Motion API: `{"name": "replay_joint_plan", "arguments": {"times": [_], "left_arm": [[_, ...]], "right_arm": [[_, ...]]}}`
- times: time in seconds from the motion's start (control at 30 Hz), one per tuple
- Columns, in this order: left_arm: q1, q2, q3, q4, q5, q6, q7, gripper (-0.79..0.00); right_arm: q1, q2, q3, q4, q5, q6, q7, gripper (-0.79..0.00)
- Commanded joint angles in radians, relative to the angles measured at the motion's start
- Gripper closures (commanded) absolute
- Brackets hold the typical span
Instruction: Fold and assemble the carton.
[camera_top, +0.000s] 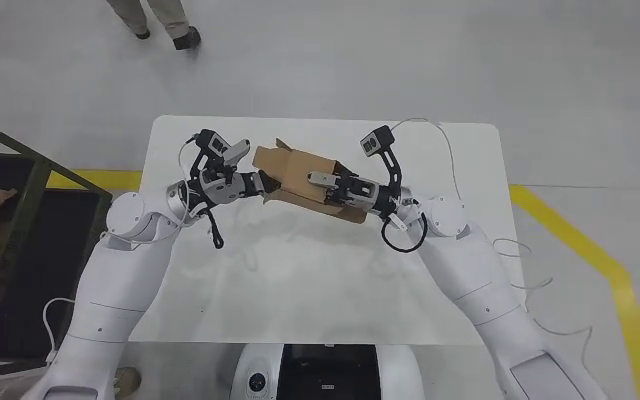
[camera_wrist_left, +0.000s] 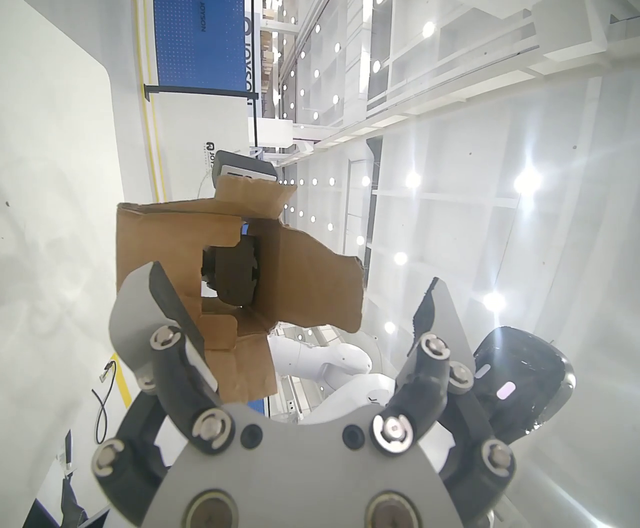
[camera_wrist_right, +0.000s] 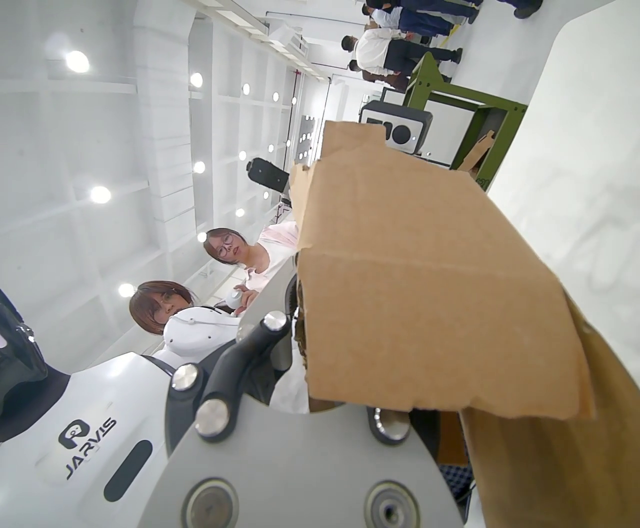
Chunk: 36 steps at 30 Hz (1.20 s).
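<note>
- Top view: the carton (camera_top: 300, 175) is held above the worktop (camera_top: 300, 290), near the middle of its far edge. It looks opened into a tube with ragged end flaps standing loose, so folding them shut is left.
- Left gripper (camera_wrist_left: 292, 280): fingers (camera_wrist_left: 165, 305) spread wide, one against a flap, nothing pinched.
- Right gripper (camera_top: 335, 185): seemingly clamped on a carton wall, one finger (camera_wrist_right: 260, 340) outside.

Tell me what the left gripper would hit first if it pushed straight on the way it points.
The carton: its open end, flaps loose, lies straight ahead of the left gripper, whose fingers are spread open. It would likely meet a flap almost at once, though depth is hard to judge.
</note>
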Motion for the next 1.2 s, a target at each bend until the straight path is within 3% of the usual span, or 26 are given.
{"name": "replay_joint_plan", "arguments": {"times": [0.0,0.77,1.0,1.17], "left_arm": [[-0.001,-0.001,0.002,0.0,0.005,-0.001,0.0,-0.785],[-0.009,-0.003,-0.003,-0.006,0.033,0.005,-0.008,-0.785],[0.019,0.001,-0.054,-0.023,0.028,-0.01,0.023,-0.785],[0.049,0.001,-0.046,-0.048,0.03,0.019,0.011,-0.785]], "right_arm": [[0.0,0.0,0.0,0.001,-0.001,0.002,0.001,0.0],[-0.013,0.001,0.018,0.001,0.0,0.006,0.007,0.0],[-0.026,0.008,0.055,0.003,-0.03,0.013,-0.055,0.0],[-0.039,0.008,0.06,-0.008,-0.064,0.02,-0.119,0.0]]}}
